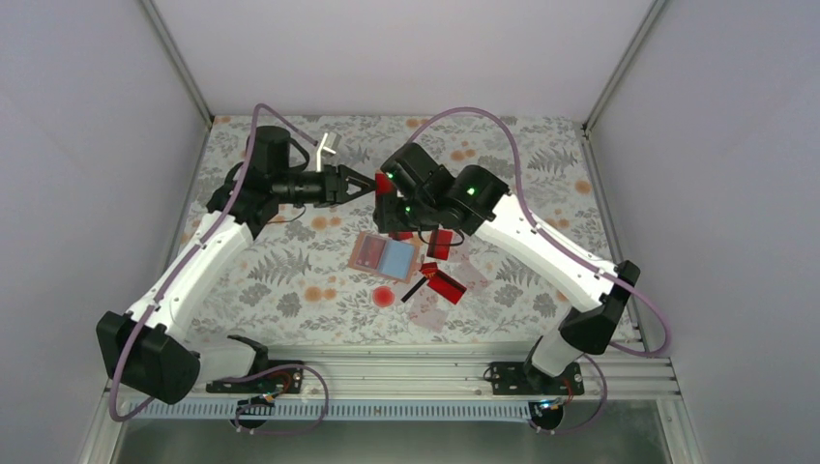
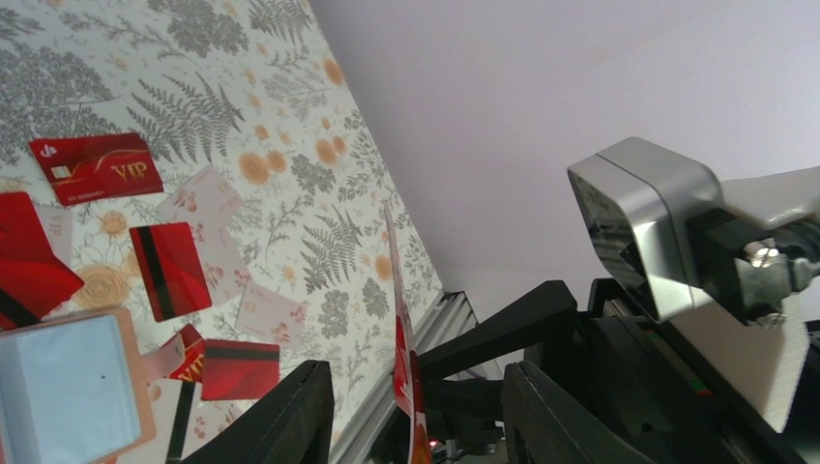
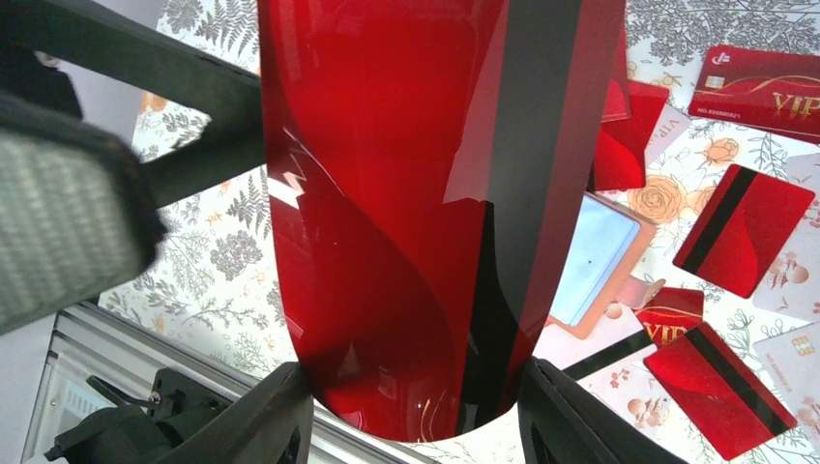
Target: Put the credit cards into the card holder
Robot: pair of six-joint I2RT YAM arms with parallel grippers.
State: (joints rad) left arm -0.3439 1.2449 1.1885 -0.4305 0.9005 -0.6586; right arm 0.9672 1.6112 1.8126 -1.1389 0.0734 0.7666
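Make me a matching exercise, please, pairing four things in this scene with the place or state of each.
1 card holder
2 striped red card
3 round red spot
4 left gripper

A held by the right gripper
B jaws open
C lying open, blue inside up
D lowest in the top view

Pairs: 1-C, 2-A, 3-D, 4-B

I see the floral-print table (image 1: 280, 280) carrying the card holder (image 1: 385, 255), lying open, blue side up. Red cards (image 1: 447, 285) and pale cards (image 1: 472, 275) scattered just right of it; round red spot (image 1: 384, 296) on its near side.
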